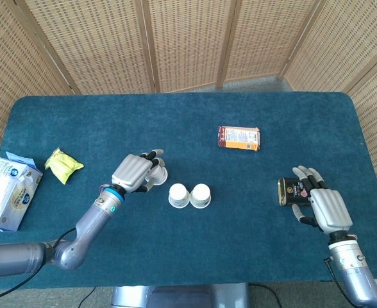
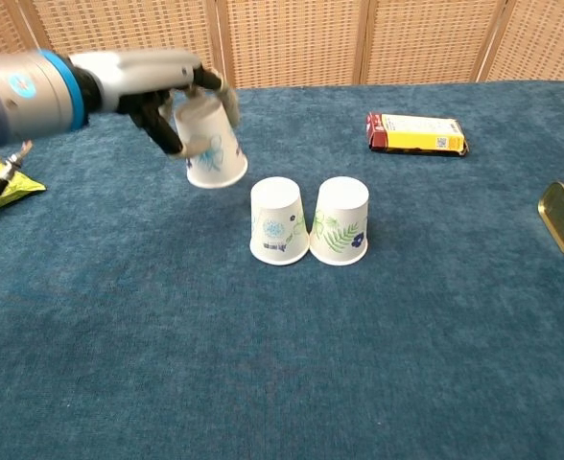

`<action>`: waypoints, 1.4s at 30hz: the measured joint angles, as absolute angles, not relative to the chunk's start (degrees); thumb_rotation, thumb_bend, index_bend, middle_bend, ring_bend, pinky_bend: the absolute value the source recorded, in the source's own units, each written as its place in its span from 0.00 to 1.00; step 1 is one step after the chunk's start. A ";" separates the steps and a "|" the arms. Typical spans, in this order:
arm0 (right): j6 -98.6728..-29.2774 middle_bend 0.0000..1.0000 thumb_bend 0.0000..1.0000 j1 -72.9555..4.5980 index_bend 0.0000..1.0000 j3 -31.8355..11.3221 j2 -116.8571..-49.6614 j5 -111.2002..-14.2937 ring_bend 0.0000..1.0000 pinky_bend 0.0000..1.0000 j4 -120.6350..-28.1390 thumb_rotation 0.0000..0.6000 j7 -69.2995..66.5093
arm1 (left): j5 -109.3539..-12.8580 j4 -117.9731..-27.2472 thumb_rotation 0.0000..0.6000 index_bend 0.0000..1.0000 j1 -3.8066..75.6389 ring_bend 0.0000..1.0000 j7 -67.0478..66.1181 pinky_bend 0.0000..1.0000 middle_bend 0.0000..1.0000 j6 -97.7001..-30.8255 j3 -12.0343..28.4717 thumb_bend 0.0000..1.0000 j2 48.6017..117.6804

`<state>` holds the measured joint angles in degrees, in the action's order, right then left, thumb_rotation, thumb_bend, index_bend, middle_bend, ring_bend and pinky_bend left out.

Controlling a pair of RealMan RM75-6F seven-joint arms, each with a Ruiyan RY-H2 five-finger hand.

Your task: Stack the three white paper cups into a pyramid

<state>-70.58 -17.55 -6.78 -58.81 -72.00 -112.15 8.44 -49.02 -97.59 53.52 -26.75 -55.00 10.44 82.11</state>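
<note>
My arms are smooth grey metal; a blue ring bands my left wrist, and my fingers (image 1: 151,168) are dark under pale-grey backs.

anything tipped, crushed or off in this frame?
Nothing damaged. The only thing askew is the third cup, held by the left hand above the table and tilted, mouth down toward the two base cups. Those stand upside down, side by side. The right hand rests by a tin.
</note>
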 measured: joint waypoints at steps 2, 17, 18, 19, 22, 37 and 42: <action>-70.57 0.02 0.45 -17.54 0.02 -6.77 -58.82 -72.07 0.00 0.41 -112.06 1.00 8.28 | -50.20 -100.12 1.00 0.37 53.19 0.29 -26.18 0.61 0.16 -55.53 10.89 0.52 80.28; -71.32 0.02 0.45 -16.67 0.02 -6.22 -58.45 -73.15 0.00 0.41 -112.02 1.00 7.52 | -53.84 -108.14 1.00 0.37 55.34 0.29 -25.60 0.61 0.15 -55.27 13.06 0.52 78.16; -71.45 0.02 0.45 -16.57 0.02 -6.19 -58.43 -73.23 0.00 0.41 -111.99 1.00 7.44 | -53.49 -107.92 1.00 0.37 55.75 0.29 -25.88 0.61 0.15 -55.02 13.05 0.52 78.67; -71.65 0.02 0.45 -16.40 0.02 -6.14 -58.38 -73.37 0.00 0.41 -111.95 1.00 7.29 | -52.96 -107.57 1.00 0.37 56.29 0.29 -26.28 0.61 0.15 -54.72 13.02 0.52 79.37; -71.97 0.02 0.45 -16.01 0.02 -5.98 -58.16 -73.63 0.00 0.41 -111.80 1.00 6.85 | -51.82 -106.68 1.00 0.37 57.56 0.29 -27.53 0.61 0.15 -54.33 12.85 0.52 81.10; -72.56 0.02 0.45 -14.74 0.02 -5.66 -57.79 -74.34 0.00 0.41 -110.28 1.00 3.99 | -48.30 -103.38 1.00 0.36 60.82 0.29 -31.56 0.60 0.14 -54.81 11.36 0.52 86.20; -72.73 0.02 0.45 -14.42 0.02 -5.68 -57.57 -74.55 0.00 0.41 -109.91 1.00 3.20 | -47.41 -103.10 1.00 0.36 61.34 0.27 -32.11 0.59 0.13 -54.99 11.20 0.52 86.70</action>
